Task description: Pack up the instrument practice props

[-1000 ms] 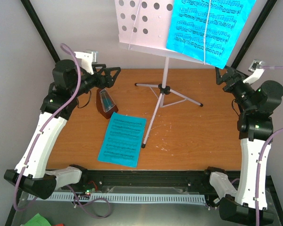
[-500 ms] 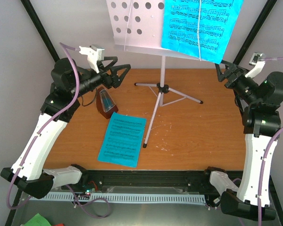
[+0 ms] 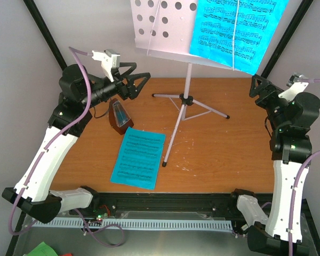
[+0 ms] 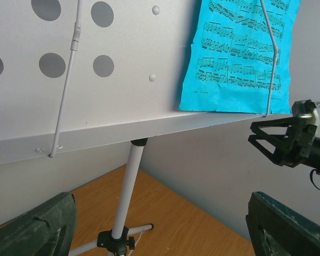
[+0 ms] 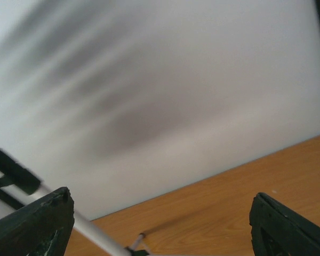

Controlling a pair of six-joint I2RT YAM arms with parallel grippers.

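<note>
Table [image 3: 224, 154], wood top: the music stand [image 3: 178, 114] is being borne upright on its tripod near the middle. Its perforated desk is being kept high at the far side, tilted back.

One cyan sheet-music page [image 3: 229, 32] is being held against the right half of the desk by a thin wire retainer [image 4: 272, 58]. A second cyan page [image 3: 138, 158] is being left flat on the table at front left. One tripod foot is being rested just beside this page's right edge.

The metronome [image 3: 119, 117] is being kept upright just beyond the flat page's far-left corner. Its top is being partly covered by the left arm in the top view.

The left gripper [image 3: 140, 79] is being held raised, fingers wide apart and empty, aimed at the underside of the desk's lip. The stand's pole is being framed between them in the left wrist view.

The right gripper [image 3: 260, 89] is being held at the right edge, below the hanging page. Its fingers are wide apart and nothing is being gripped. The right wrist view is being smeared by blur; only wall, table, the stand's pole and a tripod leg are being made out.
</note>
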